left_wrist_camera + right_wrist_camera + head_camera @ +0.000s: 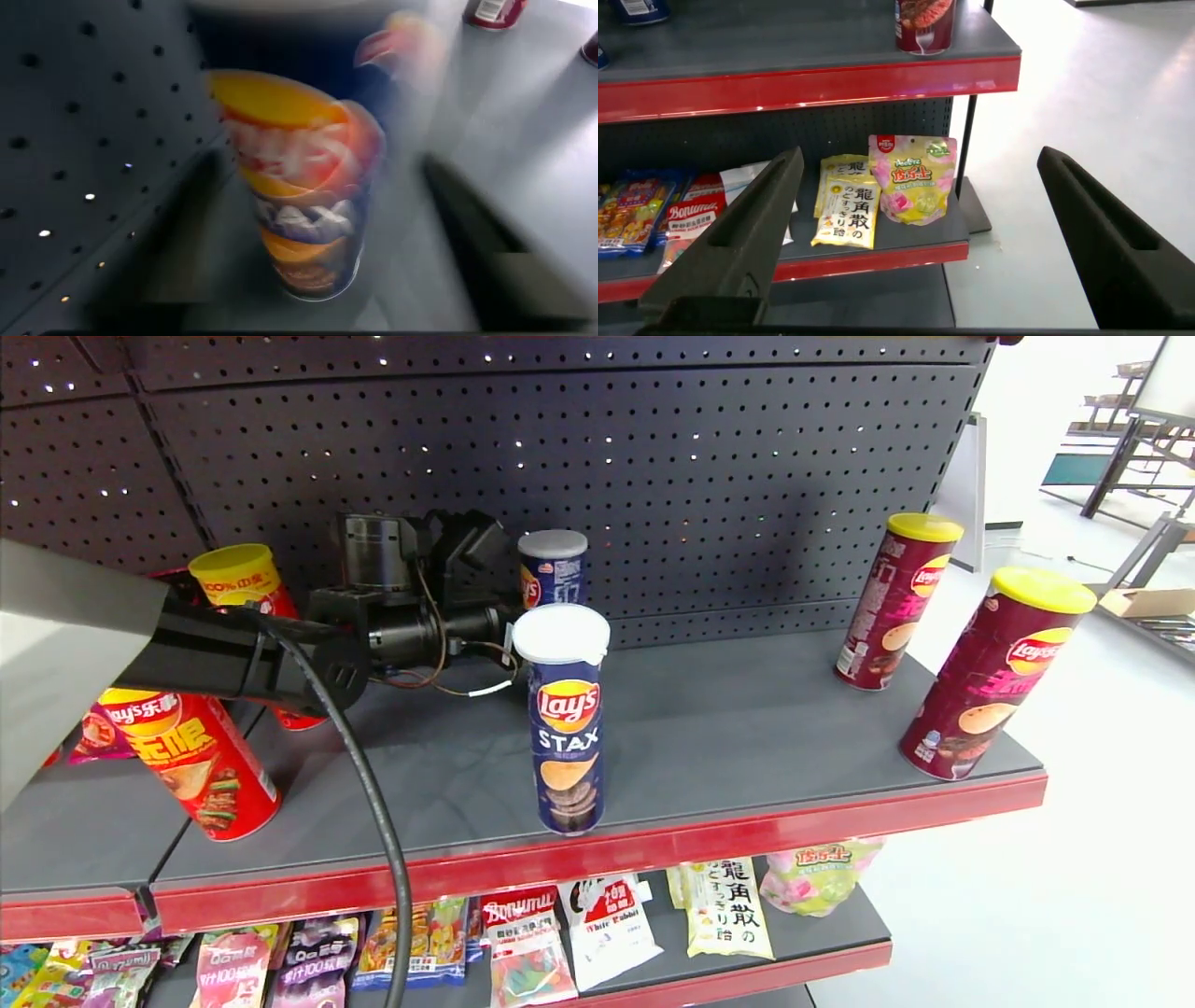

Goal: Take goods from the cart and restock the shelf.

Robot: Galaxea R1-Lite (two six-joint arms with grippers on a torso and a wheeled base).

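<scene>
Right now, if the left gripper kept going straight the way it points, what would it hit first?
Most likely the blue chip can by the pegboard: it stands directly ahead of the left gripper, between its open fingers. How near is too blurred to tell.

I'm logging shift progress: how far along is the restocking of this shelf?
Done: a front blue can stands upright near the shelf edge, with red cans and maroon cans to either side. In hand: the left gripper sits open around a rear blue can by the pegboard, likely placing it. Left: the right gripper is open and empty; bare shelf between cans suggests more to fetch.
</scene>
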